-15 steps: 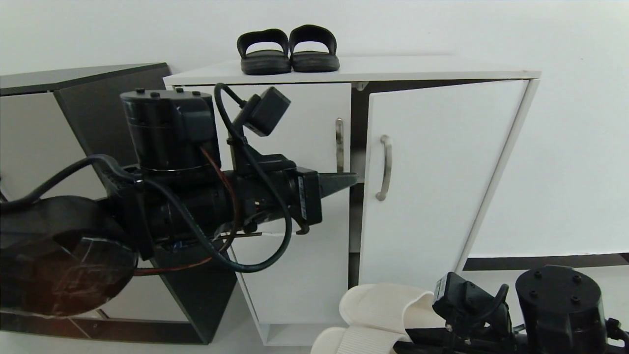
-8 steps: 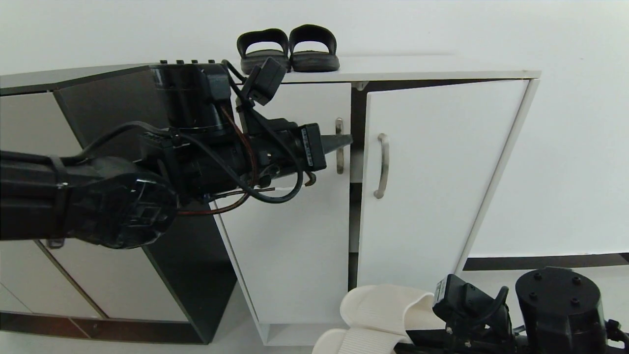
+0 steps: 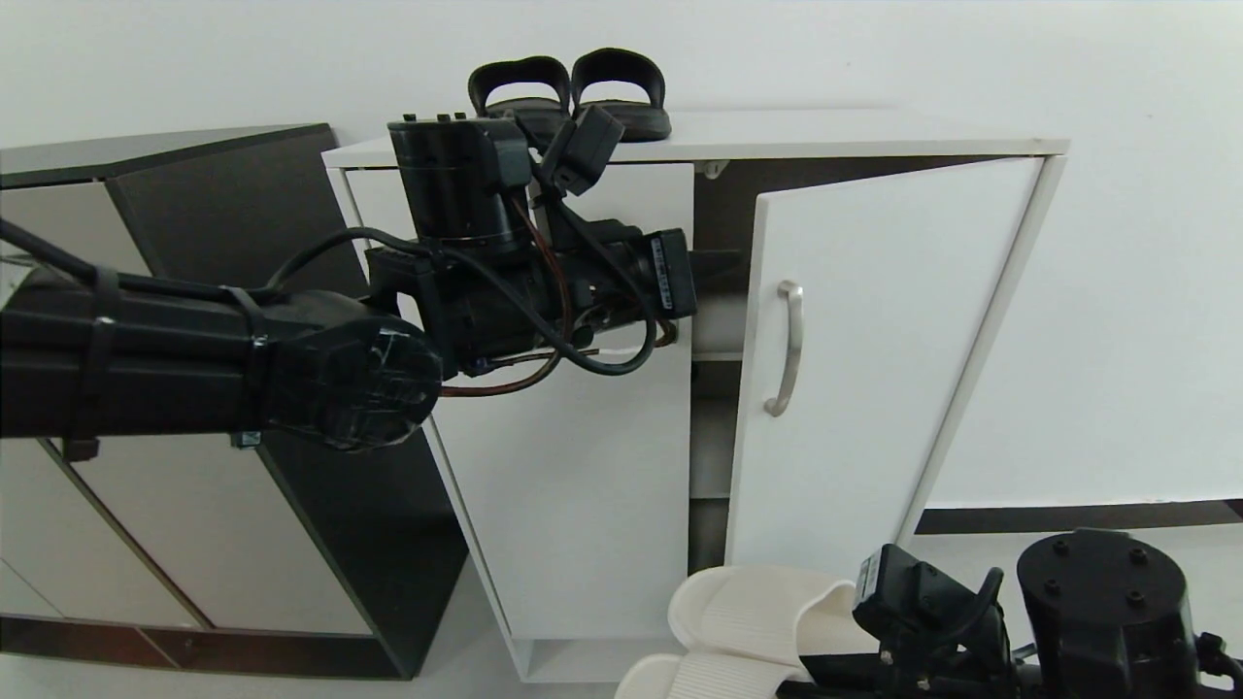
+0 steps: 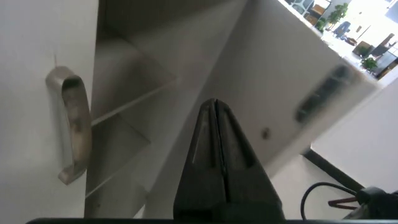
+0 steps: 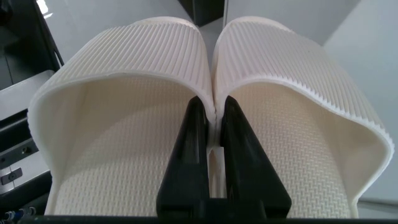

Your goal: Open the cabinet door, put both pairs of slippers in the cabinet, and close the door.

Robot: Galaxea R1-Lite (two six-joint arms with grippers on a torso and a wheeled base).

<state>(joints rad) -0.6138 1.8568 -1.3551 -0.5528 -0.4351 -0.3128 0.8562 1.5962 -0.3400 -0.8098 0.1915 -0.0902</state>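
Up and sideways went the left fingers (image 4: pixel 204 149), pressed together, nudging the flat white cabinet door (image 3: pixel 874 340) beside them wider. The right fingers (image 5: pixel 194 143) pinched the cream ribbed foam slippers (image 5: pixel 124 81). Slow pushing from inside should swing it fully.

Head and left wrist cameras both face the cabinet (image 3: pixel 874 134).

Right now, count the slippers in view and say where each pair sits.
4. Two black slippers rest on the white cabinet's top; two cream slippers are clamped together in the right hand.
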